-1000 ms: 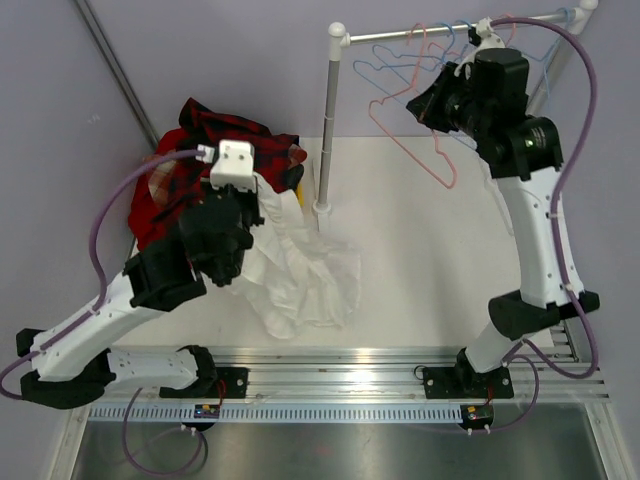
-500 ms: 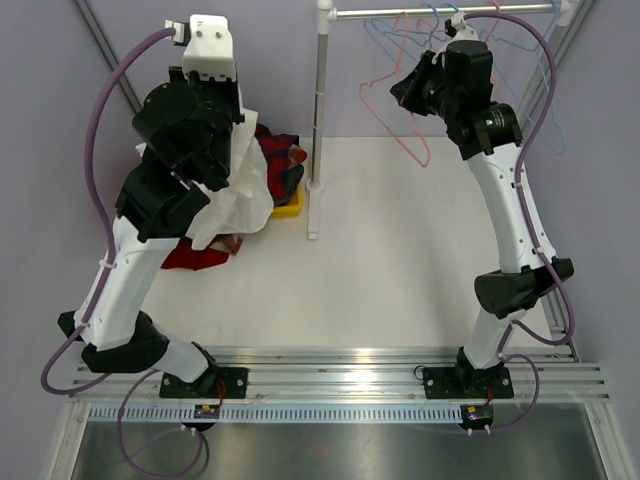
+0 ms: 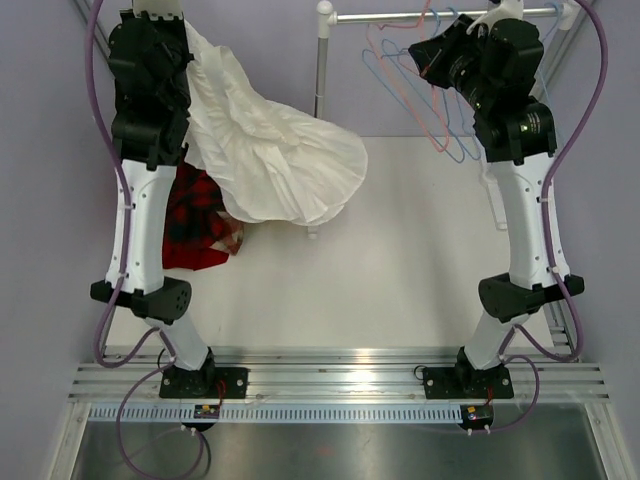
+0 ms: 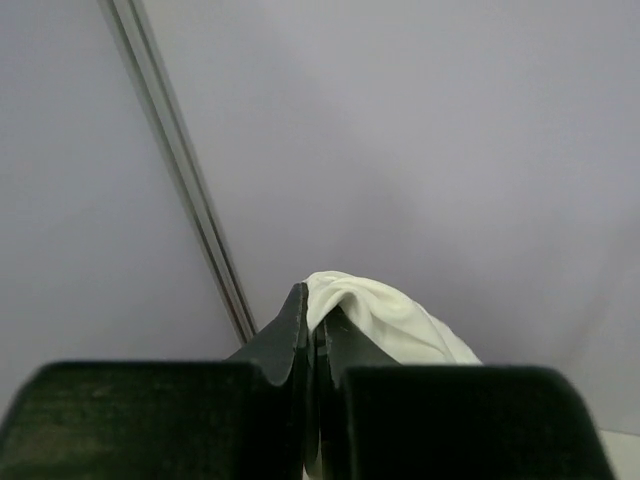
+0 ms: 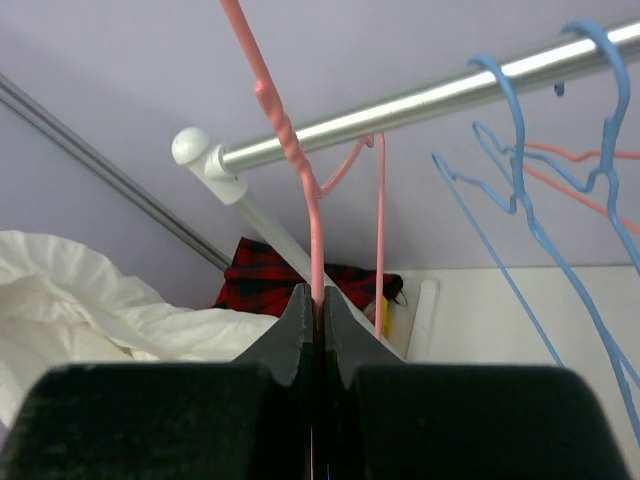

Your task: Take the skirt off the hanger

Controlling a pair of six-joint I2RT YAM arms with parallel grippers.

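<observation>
The white skirt [image 3: 275, 160] hangs in the air from my left gripper [image 3: 185, 30], raised high at the top left and shut on its edge; the left wrist view shows the cloth [image 4: 385, 315] pinched in my left gripper [image 4: 313, 320]. My right gripper [image 3: 428, 55] is up at the clothes rail [image 3: 400, 14] and shut on a bare pink hanger [image 3: 400, 85]; the right wrist view shows my right gripper [image 5: 316, 300] clamped on the pink wire [image 5: 300, 190] just below the rail [image 5: 420, 100]. The skirt is off the hanger.
A red plaid garment [image 3: 195, 225] lies on the table under the skirt. Several blue and pink hangers [image 3: 455, 140] hang on the rail. The rail's white post [image 3: 321, 70] stands at the back middle. Metal frame bars run along the walls.
My left arm has swung up and back, lifting the white skirt clear of the table so it billows out to the right. The right gripper stayed at the rail with the pink hanger.
</observation>
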